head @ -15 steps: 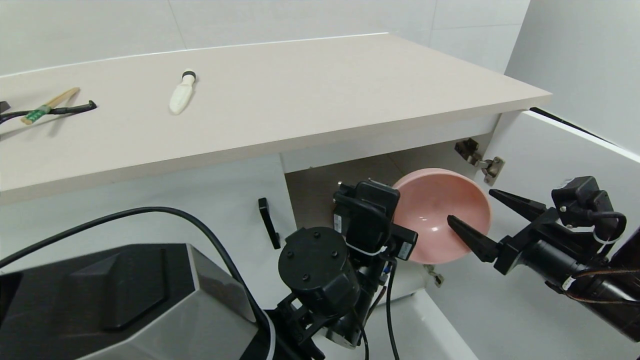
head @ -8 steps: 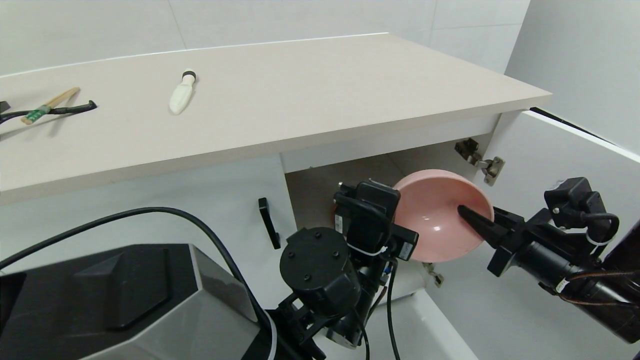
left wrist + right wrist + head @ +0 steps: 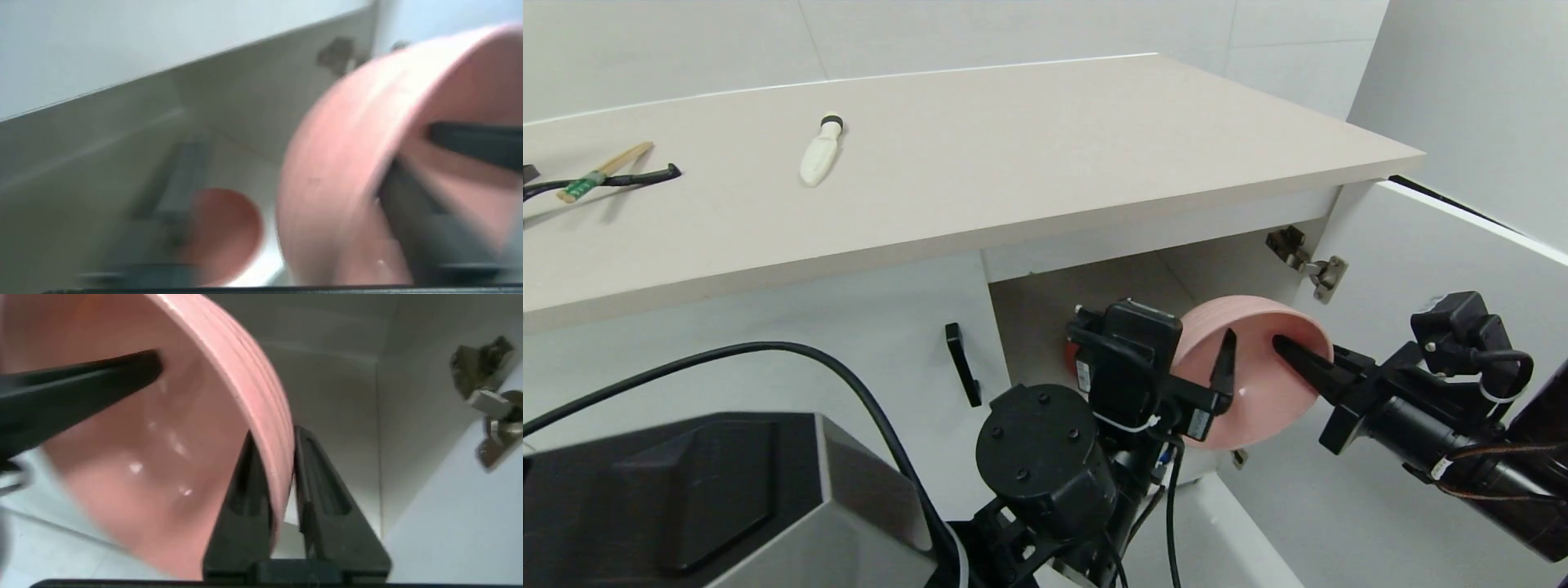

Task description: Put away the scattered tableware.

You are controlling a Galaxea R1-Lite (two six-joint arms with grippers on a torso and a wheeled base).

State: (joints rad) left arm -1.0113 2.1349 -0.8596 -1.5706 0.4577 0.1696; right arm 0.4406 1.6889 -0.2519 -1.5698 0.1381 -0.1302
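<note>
The fingers (image 3: 315, 490) of the right gripper (image 3: 276, 445) are shut tight on the wall of the pink bowl (image 3: 1258, 392). One finger is seen inside the bowl and one outside, and the rim is pinched between them.

The fingers of the left gripper (image 3: 278, 196) are spread wide apart. One black finger (image 3: 1225, 363) is seen inside the bowl, on the side away from the right gripper. The other is seen in the left wrist view as a dark blur outside the bowl, apart from its wall. Whether the inside finger touches the bowl cannot be told.

The bowl is held up in the air and tipped on its side, with its hollow face turned toward the right gripper. It is found between the two grippers, right at the mouth of the open cupboard (image 3: 1045, 318) under the counter (image 3: 1054, 163).

The cupboard door (image 3: 1421, 269) is swung open on the right, and a metal hinge (image 3: 1307, 257) is seen at its top corner. Low inside the cupboard a round red thing (image 3: 233, 233) is seen, too blurred to be named. Beside the opening, on the left, a shut door with a black handle (image 3: 962, 363) is seen.

On the counter, well apart from the bowl, a white tool (image 3: 819, 153) with a black ring is laid flat. Farther left, a wooden stick (image 3: 600, 173) with a green band is crossed by a black cable (image 3: 637, 178).
</note>
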